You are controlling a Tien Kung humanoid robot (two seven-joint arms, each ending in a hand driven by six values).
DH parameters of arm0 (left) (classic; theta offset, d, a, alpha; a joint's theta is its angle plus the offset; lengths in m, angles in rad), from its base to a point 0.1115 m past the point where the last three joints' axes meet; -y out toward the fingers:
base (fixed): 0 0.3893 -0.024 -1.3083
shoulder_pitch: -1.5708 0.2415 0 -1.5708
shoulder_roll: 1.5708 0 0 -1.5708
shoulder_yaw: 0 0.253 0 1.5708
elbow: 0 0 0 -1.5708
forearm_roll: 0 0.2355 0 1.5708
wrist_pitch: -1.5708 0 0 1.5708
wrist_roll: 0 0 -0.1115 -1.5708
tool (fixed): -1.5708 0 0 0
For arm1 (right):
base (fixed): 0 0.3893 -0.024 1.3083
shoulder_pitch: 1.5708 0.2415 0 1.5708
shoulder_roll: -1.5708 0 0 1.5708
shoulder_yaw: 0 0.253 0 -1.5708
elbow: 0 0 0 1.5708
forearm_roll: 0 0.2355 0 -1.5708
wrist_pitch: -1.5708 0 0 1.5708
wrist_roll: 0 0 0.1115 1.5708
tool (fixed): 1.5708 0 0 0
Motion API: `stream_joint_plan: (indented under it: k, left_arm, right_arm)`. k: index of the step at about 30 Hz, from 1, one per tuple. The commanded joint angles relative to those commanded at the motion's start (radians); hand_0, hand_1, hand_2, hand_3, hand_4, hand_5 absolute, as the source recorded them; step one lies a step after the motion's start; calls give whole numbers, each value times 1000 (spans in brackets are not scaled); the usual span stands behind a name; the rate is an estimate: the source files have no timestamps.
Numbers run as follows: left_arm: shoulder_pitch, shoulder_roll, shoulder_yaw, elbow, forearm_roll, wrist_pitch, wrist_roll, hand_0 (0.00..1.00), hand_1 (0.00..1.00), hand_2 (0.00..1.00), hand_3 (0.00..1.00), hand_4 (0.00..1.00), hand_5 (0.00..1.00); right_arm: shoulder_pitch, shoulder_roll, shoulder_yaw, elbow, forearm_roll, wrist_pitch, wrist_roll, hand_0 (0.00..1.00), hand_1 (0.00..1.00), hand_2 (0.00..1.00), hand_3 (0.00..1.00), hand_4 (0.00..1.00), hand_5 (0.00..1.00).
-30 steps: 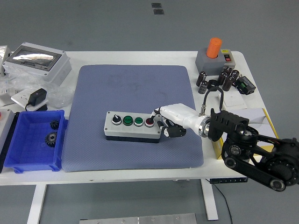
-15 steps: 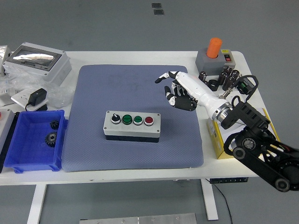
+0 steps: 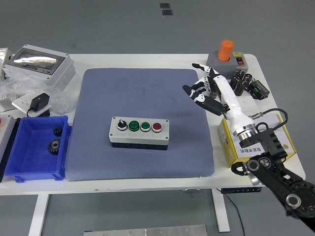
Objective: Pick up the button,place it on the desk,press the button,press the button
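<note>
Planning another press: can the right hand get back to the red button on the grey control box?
Probably yes. The right hand, fingers spread and empty, hovers over the blue-grey mat's right edge. Only bare mat lies between it and the red button on the grey control box.

The mat (image 3: 142, 98) looks like soft, bumpy blue-grey cloth; the button box (image 3: 140, 132) has a smooth grey top; the blue bin (image 3: 34, 169) is shiny plastic; the table (image 3: 142, 60) is smooth white.
</note>
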Motion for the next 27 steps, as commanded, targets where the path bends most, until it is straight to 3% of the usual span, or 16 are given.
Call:
stream_joint_plan:
  k: [7, 8, 15, 22, 27]
  left_arm:
    - [-6, 17, 13, 0, -8, 9, 28, 705, 680, 668, 810, 731, 998]
    - [-6, 18, 14, 0, -10, 10, 31, 706, 682, 672, 810, 727, 998]
    - [-9, 19, 21, 3, -18, 19, 35, 707, 686, 675, 810, 700, 987]
    - [-4, 25, 24, 1, -24, 19, 42, 705, 685, 675, 811, 670, 971]
    - [-2, 27, 28, 2, -33, 19, 42, 705, 686, 675, 814, 657, 964]
  right_arm:
    - [-85, -9, 149, -4, 87, 13, 51, 835, 855, 884, 932, 933, 653]
    - [-90, -9, 167, -3, 92, 14, 54, 801, 826, 847, 867, 835, 580]
    - [-109, -16, 247, 40, 22, 18, 39, 791, 815, 831, 855, 806, 554]
    - [-139, -25, 260, 78, -93, 100, -15, 789, 817, 838, 854, 805, 551]
    - [-175, -31, 295, 87, -45, 127, 7, 827, 847, 874, 882, 829, 526]
